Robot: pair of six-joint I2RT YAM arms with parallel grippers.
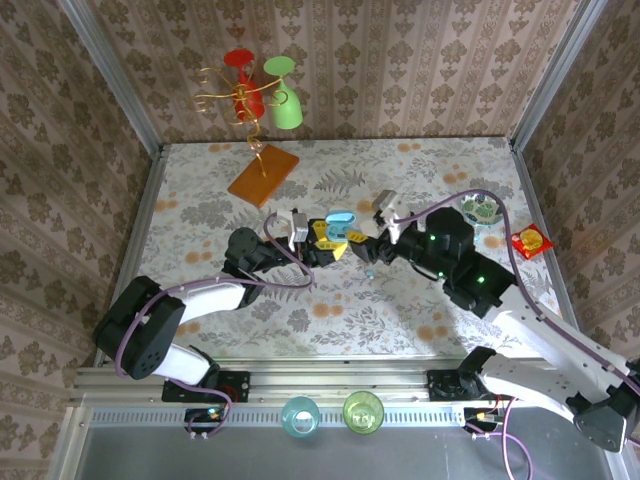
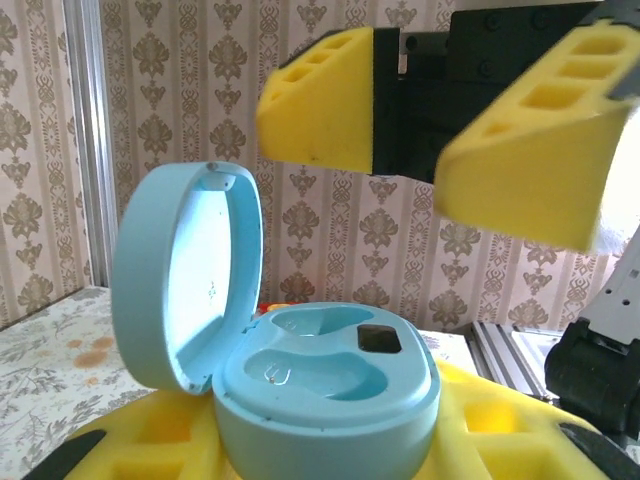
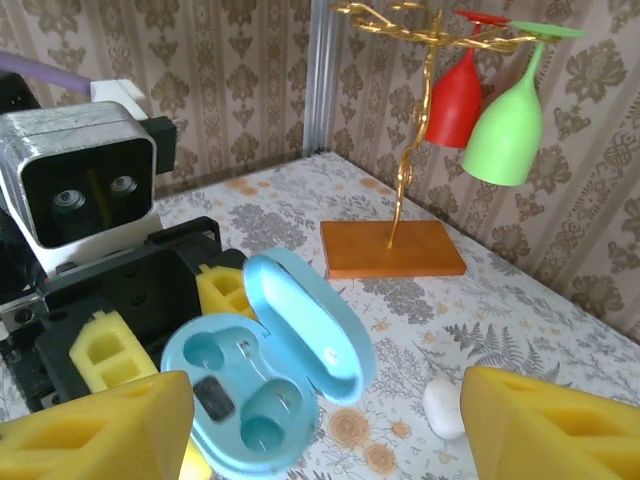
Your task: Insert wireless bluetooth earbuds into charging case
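My left gripper (image 1: 322,241) is shut on a pale blue charging case (image 2: 330,385), whose base sits between the yellow pads (image 2: 150,440). The lid (image 2: 190,270) stands open to the back, and both wells look empty. My right gripper (image 3: 325,425) hangs open just above and beside the case (image 3: 245,400), with nothing between its yellow fingers (image 2: 525,135). One small white earbud (image 3: 443,408) lies on the table to the right of the case, between the right fingers and apart from both of them.
A gold wire stand on an orange wooden base (image 1: 263,176) holds a red glass (image 1: 245,95) and a green glass (image 1: 286,105) at the back. A small dish (image 1: 483,211) and a red packet (image 1: 531,243) lie at the right edge. Patterned walls close in three sides.
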